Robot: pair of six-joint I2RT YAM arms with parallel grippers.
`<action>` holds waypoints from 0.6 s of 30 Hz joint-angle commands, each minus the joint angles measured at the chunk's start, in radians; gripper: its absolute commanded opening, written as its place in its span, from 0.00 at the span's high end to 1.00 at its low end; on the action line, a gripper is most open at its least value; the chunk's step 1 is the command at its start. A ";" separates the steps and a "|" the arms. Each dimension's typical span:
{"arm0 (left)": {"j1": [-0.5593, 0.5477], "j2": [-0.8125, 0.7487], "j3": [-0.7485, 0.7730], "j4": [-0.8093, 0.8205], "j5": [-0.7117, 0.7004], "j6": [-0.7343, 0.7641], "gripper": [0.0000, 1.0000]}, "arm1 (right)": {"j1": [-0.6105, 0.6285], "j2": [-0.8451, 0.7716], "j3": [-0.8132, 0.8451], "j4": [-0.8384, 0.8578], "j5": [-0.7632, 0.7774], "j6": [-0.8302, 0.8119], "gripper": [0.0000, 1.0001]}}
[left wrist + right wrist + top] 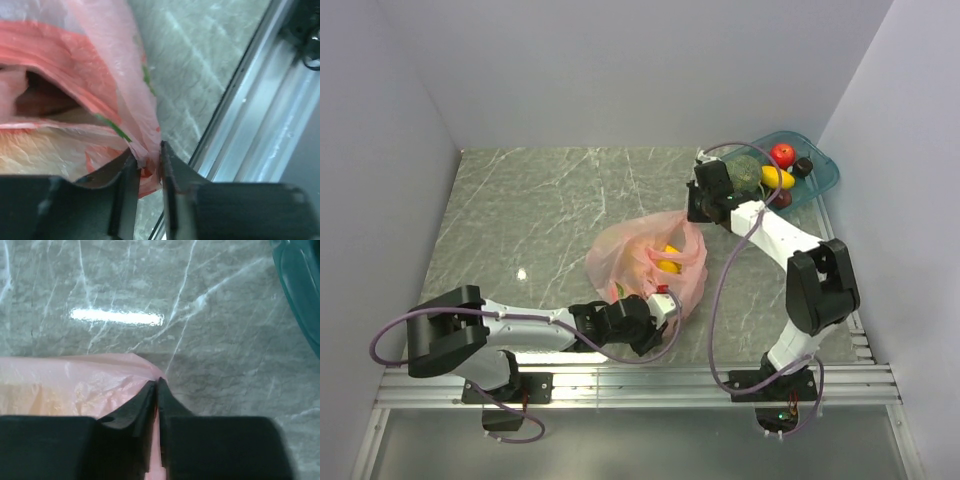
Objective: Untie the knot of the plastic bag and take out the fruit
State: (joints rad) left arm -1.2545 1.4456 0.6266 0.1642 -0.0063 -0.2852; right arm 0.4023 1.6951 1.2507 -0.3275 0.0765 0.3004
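The pink plastic bag [642, 262] lies crumpled at mid-table. Yellow fruit [668, 258] shows through its thin skin. My left gripper [660, 302] is at the bag's near edge. In the left wrist view this gripper [149, 159] is shut on a bunched fold of pink plastic [142, 150]. My right gripper [693, 212] is at the bag's far right corner. In the right wrist view it [157, 385] is shut on a thin strip of the bag [75, 385]. I cannot make out the knot in any view. A dark gap [42, 97] shows between the bag's layers.
A teal tray [825, 178] stands at the back right, just behind the right arm. It holds a red apple [782, 154], a dull-green melon [745, 172], a yellow fruit [777, 178] and a dark one [803, 167]. The aluminium rail [620, 385] runs along the near edge, close to the left gripper.
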 commanded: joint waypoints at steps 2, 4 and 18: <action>-0.010 -0.048 0.015 -0.048 -0.089 -0.038 0.69 | 0.050 -0.150 -0.020 0.013 -0.035 -0.015 0.57; -0.010 -0.063 0.021 -0.045 -0.106 -0.049 0.59 | 0.101 -0.256 -0.056 0.001 -0.023 -0.030 0.45; -0.010 -0.165 -0.036 0.027 -0.124 -0.098 0.51 | 0.333 -0.355 -0.109 -0.096 -0.075 -0.041 0.40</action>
State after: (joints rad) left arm -1.2568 1.3170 0.6094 0.1520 -0.1192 -0.3618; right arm 0.7273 1.2808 1.1603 -0.3859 0.0326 0.2710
